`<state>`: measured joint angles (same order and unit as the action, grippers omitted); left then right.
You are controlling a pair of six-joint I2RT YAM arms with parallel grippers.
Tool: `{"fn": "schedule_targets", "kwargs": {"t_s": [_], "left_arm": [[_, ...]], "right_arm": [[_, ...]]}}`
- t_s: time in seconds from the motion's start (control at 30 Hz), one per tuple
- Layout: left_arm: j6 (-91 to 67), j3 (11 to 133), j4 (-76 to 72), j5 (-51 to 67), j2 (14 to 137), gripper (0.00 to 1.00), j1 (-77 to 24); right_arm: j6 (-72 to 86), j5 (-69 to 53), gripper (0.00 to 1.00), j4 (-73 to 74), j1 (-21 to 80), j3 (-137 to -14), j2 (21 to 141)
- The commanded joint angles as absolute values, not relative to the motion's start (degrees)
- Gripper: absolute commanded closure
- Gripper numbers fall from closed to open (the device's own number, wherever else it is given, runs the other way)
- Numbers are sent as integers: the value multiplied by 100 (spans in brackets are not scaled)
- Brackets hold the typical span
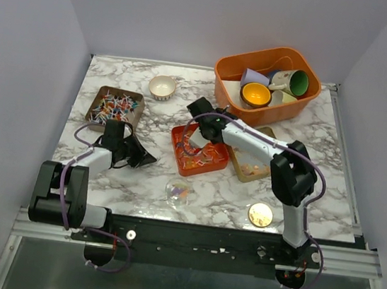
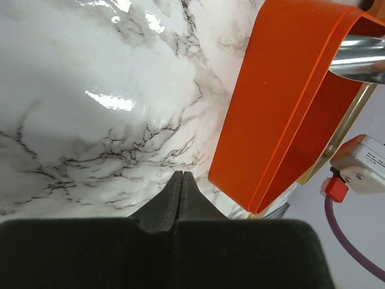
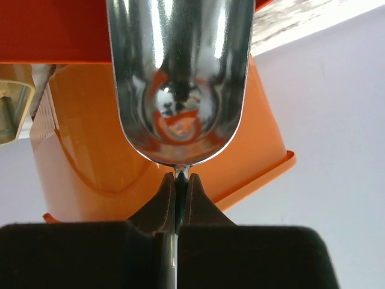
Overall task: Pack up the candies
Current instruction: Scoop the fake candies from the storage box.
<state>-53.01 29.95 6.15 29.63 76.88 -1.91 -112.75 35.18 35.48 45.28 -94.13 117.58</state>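
Candies [image 1: 195,160]: a loose scatter in the red tray [image 1: 176,149] at the middle of the marble table [image 1: 123,192]. More wrapped ones sit in the brown tin [image 1: 91,112] at the tray's 10 o'clock. Pale gummies [image 1: 253,169] lie in the tan tin [image 1: 240,176] at its 3 o'clock, partly under the right arm.
Right gripper [image 3: 181,177]: fingers clamped on the thin handle of a metal scoop [image 3: 180,78]. In the top view it hangs over the tray's 12 o'clock side.
Scoop axis: straight out along the fingers' line, with the bowl ahead of the tips. The top view does not show its tilt clearly.
Left gripper [image 2: 181,176]: fingers pressed together on nothing, low over the marble, just beside the tray's 8 o'clock corner.
Nearer arm: the right one, already above the tray; its candies lie below it and towards 6 o'clock.
Next move, as a judgement: dip the bowl and draw it through the scatter along its long axis.
Around: a clear pouch [image 1: 178,192] lies at the tray's 6 o'clock, and an orange bin [image 1: 224,77] of cups [image 1: 256,94] at 1 o'clock.
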Motion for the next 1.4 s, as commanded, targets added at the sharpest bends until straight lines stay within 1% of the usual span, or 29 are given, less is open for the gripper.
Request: {"fn": "schedule_targets", "kwargs": {"t_s": [0.0, 0.1, 0.17, 0.2, 0.4, 0.57, 0.67, 0.7, 0.73, 0.8, 0.83, 0.9, 1.13, 1.23, 1.3, 1.37], "left_arm": [[-5581, 2909, 27, 3164, 7919, 100, -378], [-5599, 2971, -219, 3138, 8068, 100, -483], [-5607, 3041, -307, 3146, 8165, 100, -562], [-5599, 3058, -334, 3138, 8209, 100, -589], [-5572, 3295, -483, 3234, 8604, 100, -791], [-5563, 3489, -598, 3269, 8850, 100, -870], [-5546, 3586, -633, 3313, 8938, 100, -914], [-5546, 3595, -650, 3348, 8973, 100, -931], [-5546, 3630, -685, 3366, 9035, 100, -958], [-5546, 3656, -712, 3401, 9079, 100, -993], [-5546, 3682, -738, 3410, 9157, 100, -1011], [-5528, 3718, -738, 3436, 9219, 100, -1055], [-5511, 3884, -703, 3568, 9527, 100, -1072], [-5449, 4016, -511, 3630, 9519, 100, -1072], [-5405, 4052, -414, 3639, 9484, 100, -1064], [-5335, 4043, -360, 3604, 9413, 100, -1055]], "right_arm": [[-12744, 4122, 99, 2971, 4640, -8851, 11681], [-12700, 4148, 99, 3128, 4676, -8684, 11620], [-12578, 3930, 99, 3295, 4719, -8614, 11506], [-12516, 3868, 99, 3600, 4789, -8605, 11461], [-11761, 3288, 99, 4779, 5027, -8842, 11215], [-11356, 2927, 99, 5088, 5141, -8920, 11179], [-10698, 2708, 99, 5685, 5247, -9385, 11407], [-10479, 2664, 99, 6104, 5317, -9813, 11669], [-10050, 2463, 99, 6335, 5335, -10052, 11794], [-9679, 2338, 99, 6826, 5387, -10474, 12075], [-9468, 2173, 99, 6899, 5396, -10729, 12268], [-9361, 2057, 99, 6874, 5431, -10810, 12357], [-9098, 1899, 99, 6486, 5449, -10441, 12305], [-8974, 1977, 99, 6776, 5300, -11028, 12296], [-9070, 2188, 99, 6977, 5125, -11458, 12278], [-9237, 2555, 99, 7031, 5019, -11584, 12261]]}}
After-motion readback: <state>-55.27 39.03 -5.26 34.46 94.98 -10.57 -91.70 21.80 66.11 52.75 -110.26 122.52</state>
